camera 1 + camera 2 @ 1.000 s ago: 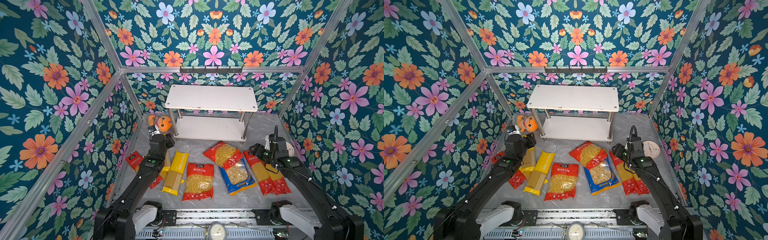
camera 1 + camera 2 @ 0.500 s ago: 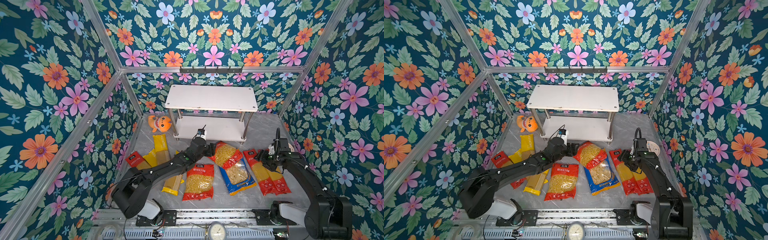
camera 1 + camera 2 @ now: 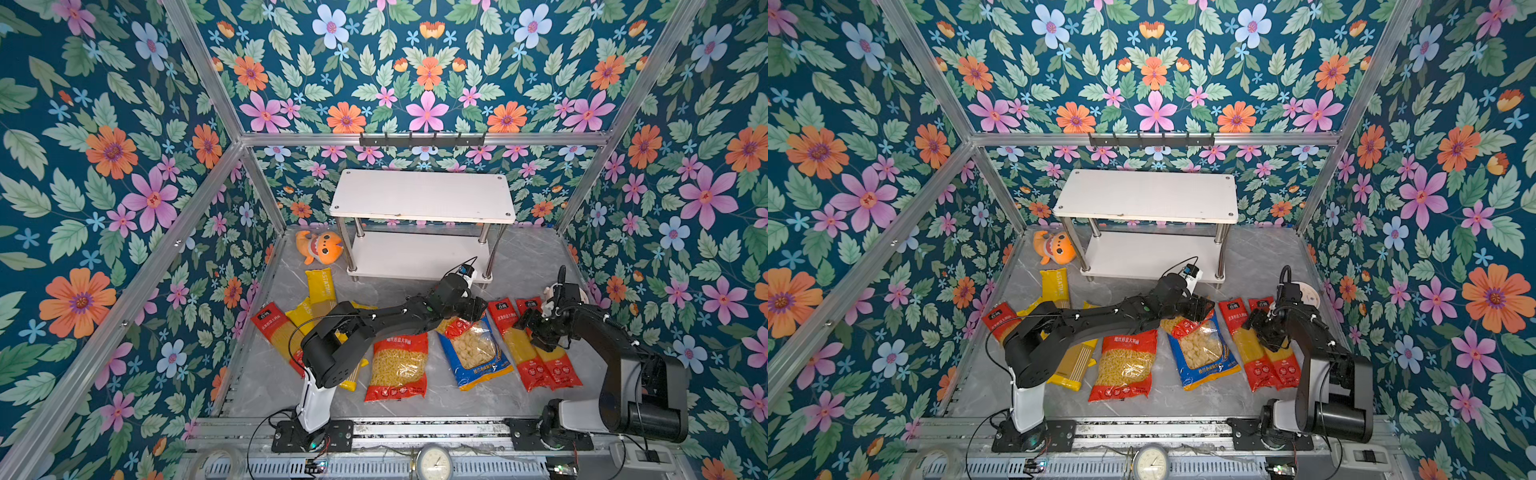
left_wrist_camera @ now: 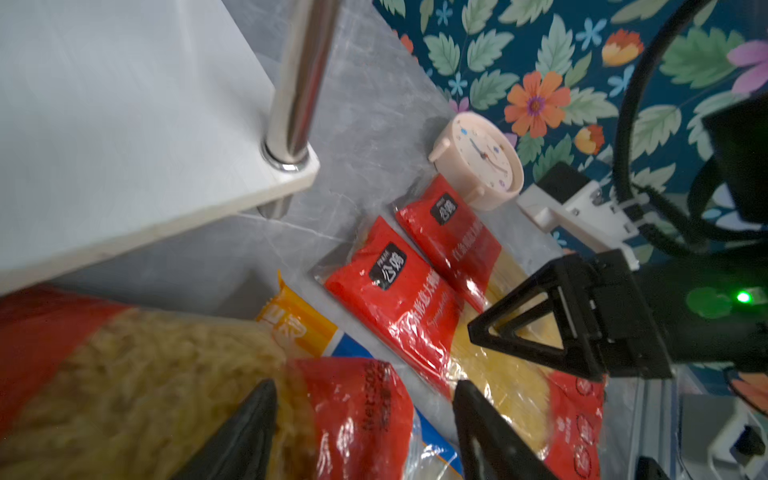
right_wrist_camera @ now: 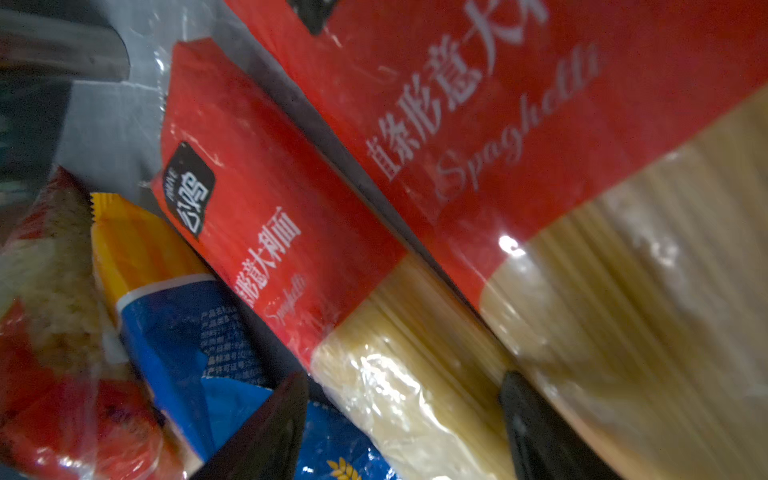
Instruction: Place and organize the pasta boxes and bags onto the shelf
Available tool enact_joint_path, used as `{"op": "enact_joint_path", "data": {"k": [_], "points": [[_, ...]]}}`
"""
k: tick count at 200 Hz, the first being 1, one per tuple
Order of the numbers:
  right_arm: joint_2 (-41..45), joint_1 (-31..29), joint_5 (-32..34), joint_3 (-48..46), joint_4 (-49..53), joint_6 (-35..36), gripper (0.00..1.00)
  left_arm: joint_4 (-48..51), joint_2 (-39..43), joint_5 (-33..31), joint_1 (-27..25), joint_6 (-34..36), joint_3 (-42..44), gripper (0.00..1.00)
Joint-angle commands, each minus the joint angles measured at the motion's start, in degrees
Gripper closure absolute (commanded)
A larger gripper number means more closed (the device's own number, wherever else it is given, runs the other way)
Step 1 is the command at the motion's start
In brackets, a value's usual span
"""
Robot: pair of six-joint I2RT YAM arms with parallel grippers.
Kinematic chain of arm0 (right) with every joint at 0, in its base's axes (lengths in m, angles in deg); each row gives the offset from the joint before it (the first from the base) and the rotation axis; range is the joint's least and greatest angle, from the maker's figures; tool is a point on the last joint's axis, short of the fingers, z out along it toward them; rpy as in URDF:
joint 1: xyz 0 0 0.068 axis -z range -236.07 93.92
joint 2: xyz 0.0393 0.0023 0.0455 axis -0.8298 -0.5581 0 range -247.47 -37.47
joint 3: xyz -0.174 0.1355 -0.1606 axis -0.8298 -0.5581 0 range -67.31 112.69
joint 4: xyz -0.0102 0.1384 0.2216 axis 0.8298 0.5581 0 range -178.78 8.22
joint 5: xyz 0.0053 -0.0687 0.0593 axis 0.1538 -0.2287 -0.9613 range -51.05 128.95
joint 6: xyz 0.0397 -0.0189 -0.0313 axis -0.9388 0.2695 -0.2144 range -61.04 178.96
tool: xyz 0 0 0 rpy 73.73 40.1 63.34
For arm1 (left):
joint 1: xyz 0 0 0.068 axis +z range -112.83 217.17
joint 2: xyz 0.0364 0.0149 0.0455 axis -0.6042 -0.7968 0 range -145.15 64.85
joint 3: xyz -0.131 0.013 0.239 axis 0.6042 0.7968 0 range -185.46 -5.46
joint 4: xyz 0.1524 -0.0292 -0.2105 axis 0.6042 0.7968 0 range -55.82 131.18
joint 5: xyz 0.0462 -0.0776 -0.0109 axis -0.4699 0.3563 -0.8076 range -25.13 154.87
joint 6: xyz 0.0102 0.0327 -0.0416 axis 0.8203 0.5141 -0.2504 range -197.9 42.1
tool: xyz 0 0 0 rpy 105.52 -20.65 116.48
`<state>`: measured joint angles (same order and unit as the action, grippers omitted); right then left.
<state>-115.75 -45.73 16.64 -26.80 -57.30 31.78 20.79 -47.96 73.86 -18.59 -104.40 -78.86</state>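
Top views: your left arm reaches across the middle, left gripper [image 3: 473, 309] over the red short-pasta bag [image 3: 453, 327] before the shelf [image 3: 424, 195]; right arm folds downward. Left wrist: jaws wide, straddling that bag's end. Right wrist: right gripper [image 5: 403, 428] wide, astride a red spaghetti pack [image 5: 270, 232].

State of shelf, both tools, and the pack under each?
shelf: upright, no packs on it.
left tool: open, over red short-pasta bag.
right tool: open, straddling red spaghetti pack.
red short-pasta bag: lying on blue bag, not gripped.
red spaghetti pack: flat, not gripped.
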Motion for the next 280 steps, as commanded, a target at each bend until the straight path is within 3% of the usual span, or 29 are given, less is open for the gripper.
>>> {"op": "enact_joint_path", "data": {"k": [1, 27, 74, 146, 174, 226, 280], "points": [[1.4, -2.9, -7.5, -1.4, 0.0, -3.4, 0.25, 0.8, -0.1, 1.1, 0.2, -0.9, 2.5, 0.3], [2.9, -5.7, -10.5, -0.6, 1.5, -4.1, 0.25, 1.1, 2.2, -0.8, 0.6, -0.7, 7.4, 0.3], [-0.2, -2.5, 4.2, 4.4, 3.6, 1.9, 0.23, 1.0, 4.6, -1.2, 0.8, -1.0, 9.6, 0.3], [-11.8, -4.7, -2.3, 6.3, -3.2, 5.8, 0.33, 1.1, 4.9, -1.4, 0.8, -0.1, 6.7, 0.3], [-14.5, -5.3, -5.5, 7.0, -4.1, 5.7, 0.44, 1.8, 4.8, -1.4, 0.8, 0.8, 5.6, 0.3], [-10.7, -5.3, -8.3, 4.7, -7.1, 5.3, 0.78, 2.3, 6.1, -2.7, 1.3, 2.5, 4.3, 0.3], [-2.3, -5.4, -9.7, 1.5, -11.1, -0.9, 0.94, 2.8, 8.5, -2.9, 2.4, 2.1, 3.6, 0.3]]}}
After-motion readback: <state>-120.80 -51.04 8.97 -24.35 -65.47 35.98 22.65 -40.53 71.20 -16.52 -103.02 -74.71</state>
